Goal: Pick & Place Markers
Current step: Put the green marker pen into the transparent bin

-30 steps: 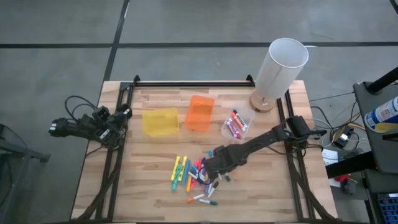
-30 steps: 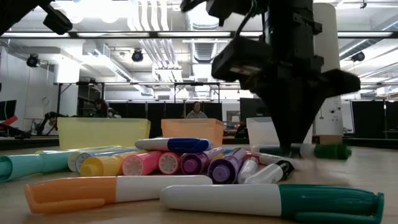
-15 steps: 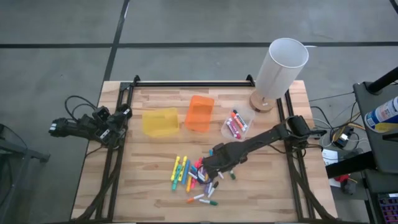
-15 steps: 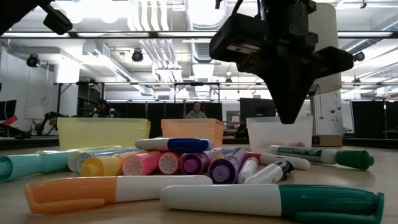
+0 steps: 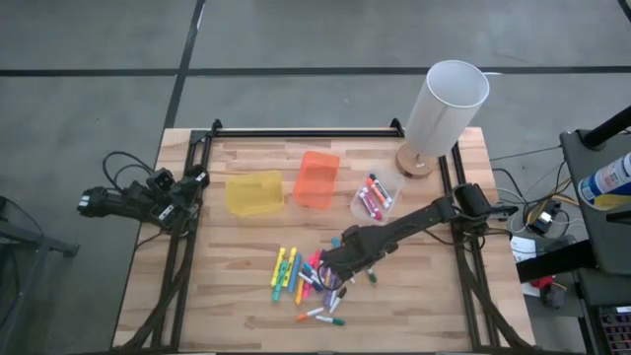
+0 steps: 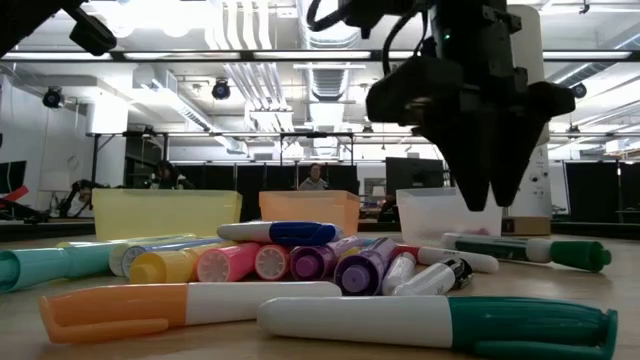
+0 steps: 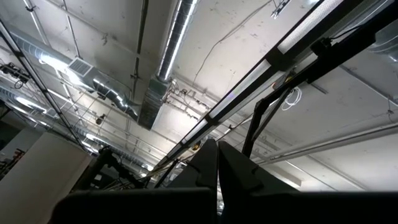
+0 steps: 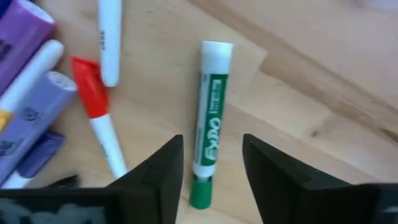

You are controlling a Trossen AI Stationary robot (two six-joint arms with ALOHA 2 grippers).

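High view shows my right claw (image 5: pixel 333 276) hanging over the heap of markers (image 5: pixel 304 279) on the wooden table (image 5: pixel 237 296). My two fingers are apart and there is nothing between them. From my right wrist I look down past my dark fingers (image 8: pixel 158 165) at a green and white marker (image 8: pixel 210 121) lying flat on the wood. It sits right in the gap under my fingers, and I am not touching it. Just beside it lies a white marker with a red cap (image 8: pixel 98 118), and past that are some purple markers (image 8: pixel 31 118).

The heap has yellow, pink, green, blue and purple pens lying close together, some touching. From the low view I see them from the side, with a big green and white marker (image 6: pixel 440 325) and an orange and white marker (image 6: pixel 185 305) closest to that camera. My claw (image 6: pixel 483 195) hangs above the wood behind the heap, and the green marker (image 6: pixel 525 248) lies on the table under it.

Farther from the heap stand three small bins: a yellow bin (image 5: pixel 253 192), an orange bin (image 5: pixel 316 179) and a clear bin (image 5: pixel 377 197). The clear bin has a few markers (image 5: pixel 375 196) in it.

My left claw (image 5: pixel 192 181) is held up above the table's left edge, near the yellow bin. Its fingers are together.
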